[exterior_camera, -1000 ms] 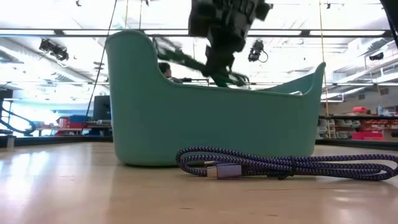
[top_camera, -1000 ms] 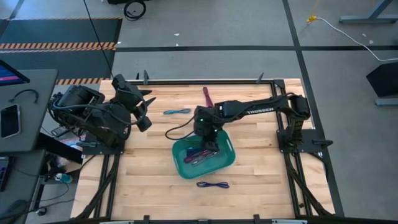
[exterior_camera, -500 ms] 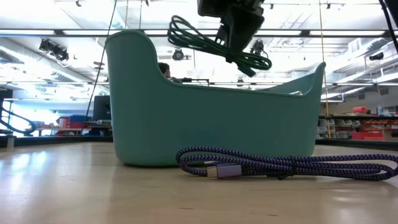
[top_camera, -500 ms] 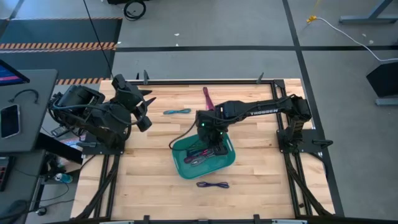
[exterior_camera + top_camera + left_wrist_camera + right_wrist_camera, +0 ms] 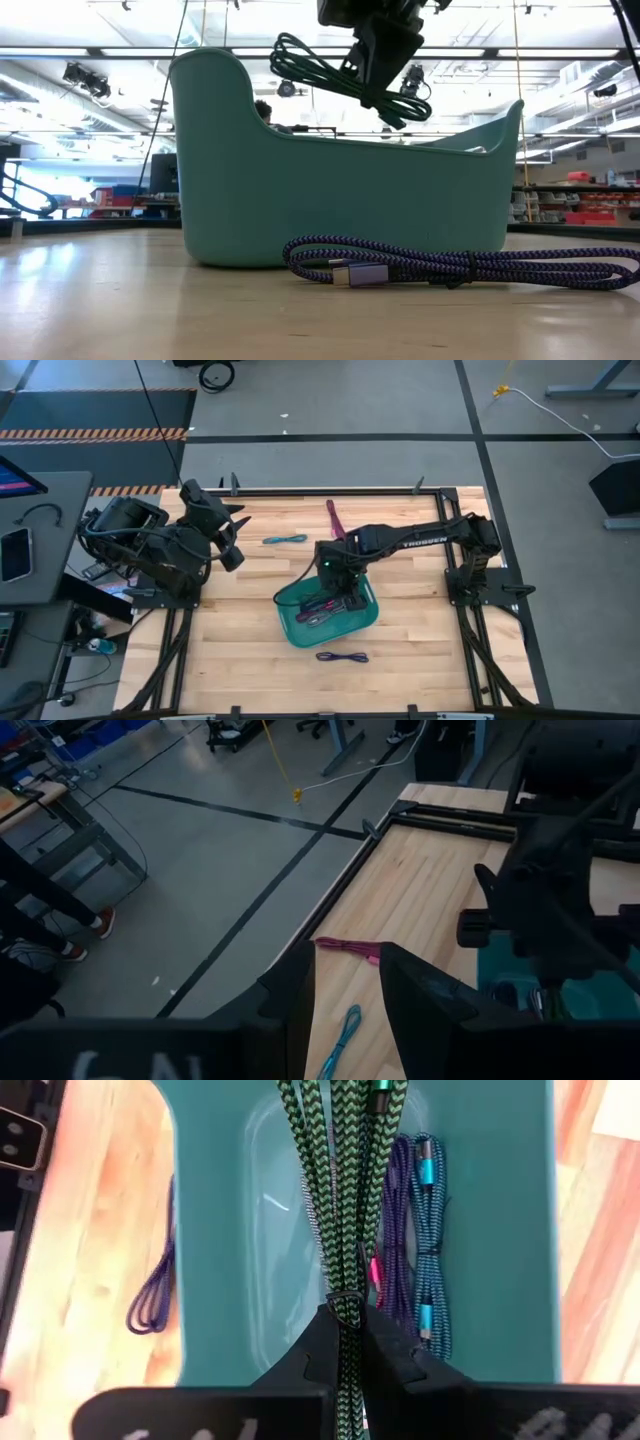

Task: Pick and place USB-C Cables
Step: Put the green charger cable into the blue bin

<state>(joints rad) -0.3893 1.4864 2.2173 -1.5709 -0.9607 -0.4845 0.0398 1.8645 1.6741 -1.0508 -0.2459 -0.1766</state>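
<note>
Since lifting, right hand (image 5: 375, 75) holds green cable (image 5: 330, 75) — higher.

Cables on tabletop (image 5: 420, 650) around bin (image 5: 290, 622), seemingly.

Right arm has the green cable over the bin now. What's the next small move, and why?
Probably open the right gripper and let go. It is shut on the green cable, which hangs above the teal bin; the right wrist view shows the bin floor directly beneath, with other cables already in it. A slight lowering first may keep the cable's loops from catching the rim.
</note>
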